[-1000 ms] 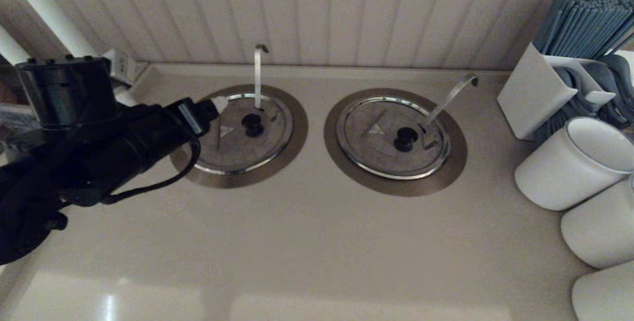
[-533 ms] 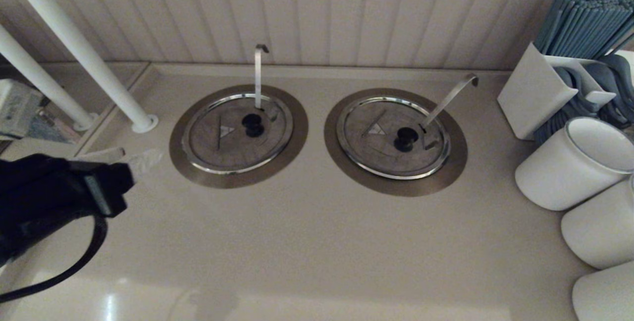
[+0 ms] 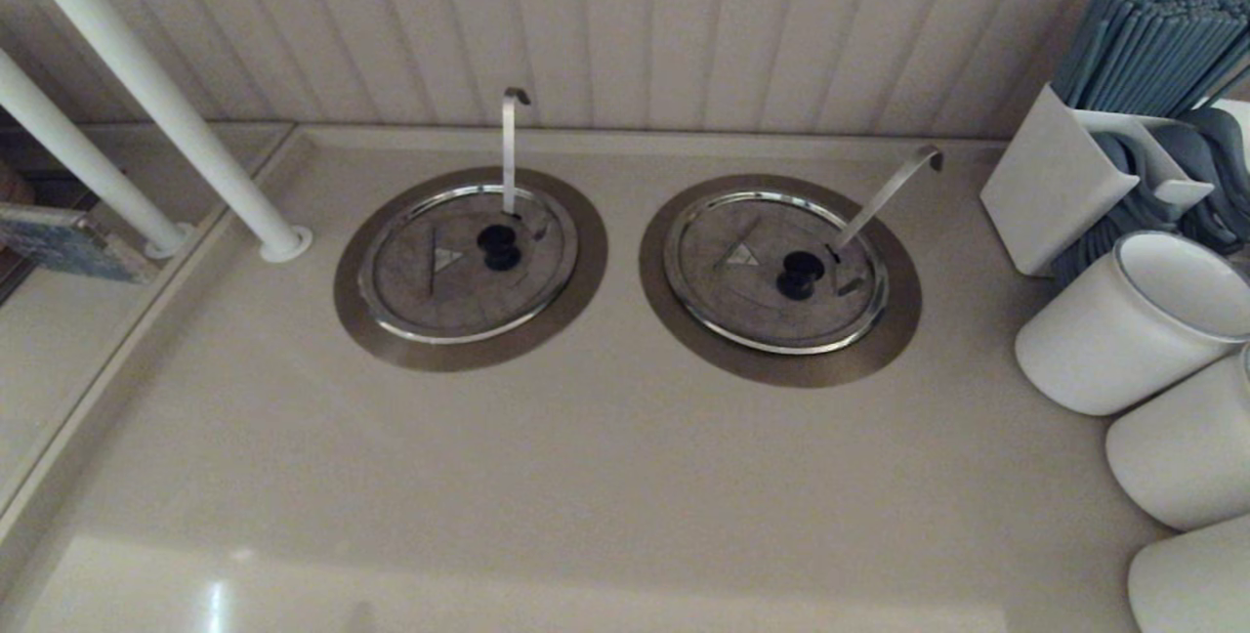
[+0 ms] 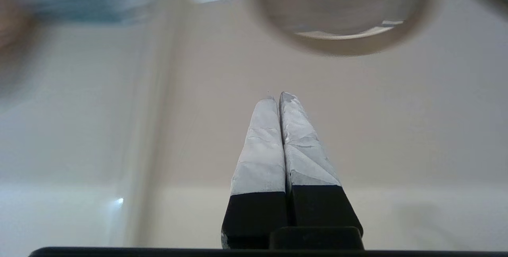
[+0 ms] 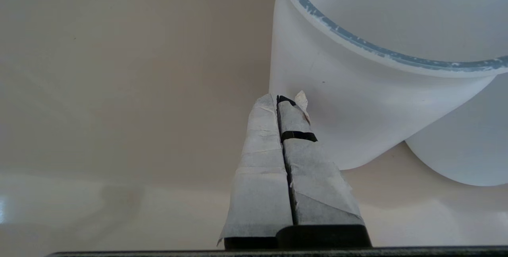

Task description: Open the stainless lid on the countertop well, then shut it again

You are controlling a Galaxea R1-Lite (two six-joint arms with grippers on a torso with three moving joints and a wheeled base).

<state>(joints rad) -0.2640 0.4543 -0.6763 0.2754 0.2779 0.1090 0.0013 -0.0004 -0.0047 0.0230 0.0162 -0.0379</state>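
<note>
- The left gripper (image 4: pixel 279 95) has two long fingers that taper toward the tips, wrapped in pale grey-white tape that is creased and wrinkled.
- Below the tape the left fingers (image 4: pixel 262 146) turn to bare matt black, squared-off blocks, with a black housing edge across the base.
- The right gripper (image 5: pixel 281 97) has the same tapered form, its wrapping duller, greyer and frayed at the edges.
- A narrow black band crosses one of the right fingers (image 5: pixel 299 158), with a loose scrap of tape and a bit of black showing at its tip.
</note>
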